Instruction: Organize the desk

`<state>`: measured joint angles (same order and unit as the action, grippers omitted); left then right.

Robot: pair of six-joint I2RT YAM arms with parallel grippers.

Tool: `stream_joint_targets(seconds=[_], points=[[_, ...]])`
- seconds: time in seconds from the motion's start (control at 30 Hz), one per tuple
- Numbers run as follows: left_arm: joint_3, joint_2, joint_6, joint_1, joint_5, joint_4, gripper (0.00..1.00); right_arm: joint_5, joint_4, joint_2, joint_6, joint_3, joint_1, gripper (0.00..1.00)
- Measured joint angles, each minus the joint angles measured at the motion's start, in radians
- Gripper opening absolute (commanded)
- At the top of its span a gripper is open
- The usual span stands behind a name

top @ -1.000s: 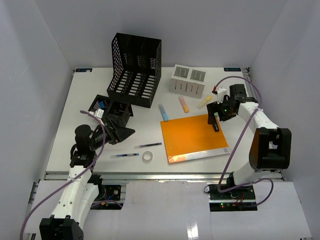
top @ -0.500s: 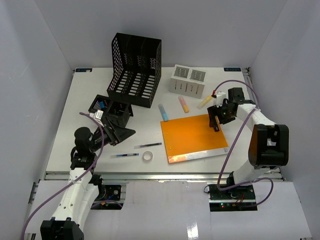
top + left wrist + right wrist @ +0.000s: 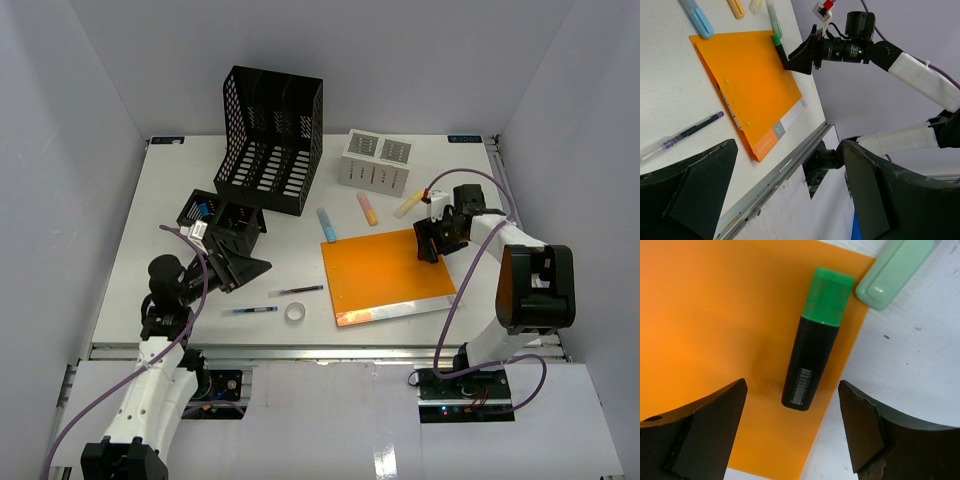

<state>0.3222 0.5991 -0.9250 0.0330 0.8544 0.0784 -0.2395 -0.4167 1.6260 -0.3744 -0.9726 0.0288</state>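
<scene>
Trouble could be caused if the green-capped marker point(image 3: 816, 340) is nudged off the orange folder point(image 3: 715, 315) by the wide-open right pincer point(image 3: 792, 390).

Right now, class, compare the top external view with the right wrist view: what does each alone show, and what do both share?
Top external only: the black mesh rack and the tape roll. Right wrist only: the barcode on the green-capped black highlighter. Shared: the orange folder, the desk and the open right end effector.
</scene>
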Motion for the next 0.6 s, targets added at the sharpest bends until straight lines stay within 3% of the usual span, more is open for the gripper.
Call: stream_joint_targets(seconds=[0.6], points=[[0.029,0.026,0.023,0.000,0.007,-0.026,0.98,0.095,0.090,0.004,0.000,0.066,0.047,0.71]])
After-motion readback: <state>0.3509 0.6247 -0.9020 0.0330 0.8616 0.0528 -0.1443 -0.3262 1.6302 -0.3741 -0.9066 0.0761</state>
